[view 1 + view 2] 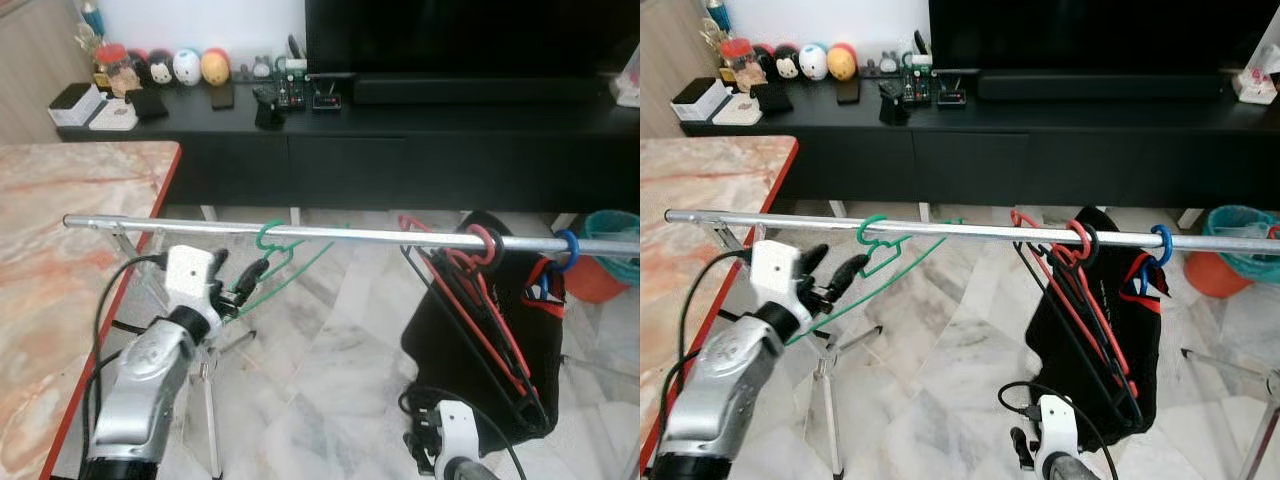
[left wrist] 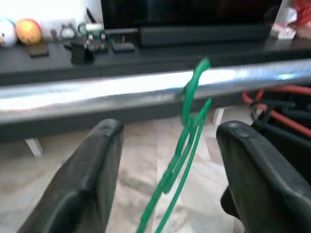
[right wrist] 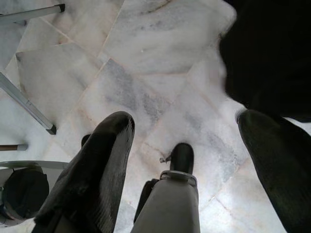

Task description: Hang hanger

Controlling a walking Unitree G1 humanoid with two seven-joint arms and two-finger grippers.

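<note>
Hanging idle low over the marble floor, the right gripper [image 3: 184, 141] is seen with fingers apart and empty. The left gripper [image 2: 167, 170] is raised, fingers spread around the green hanger [image 1: 280, 255], not clamping it. The hook is already over the rail [image 1: 350, 236]; release appears complete, withdrawal judged next. A teal bin [image 1: 612, 232] stands beyond, contents unclear.

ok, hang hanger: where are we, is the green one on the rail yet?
Done: the green hanger has its hook over the metal rail, alongside the red and black hangers. In hand: nothing; the left gripper is open, its fingers either side of the hanger's wire without touching. Left: pull that arm back. The right gripper hangs open over the floor.
</note>
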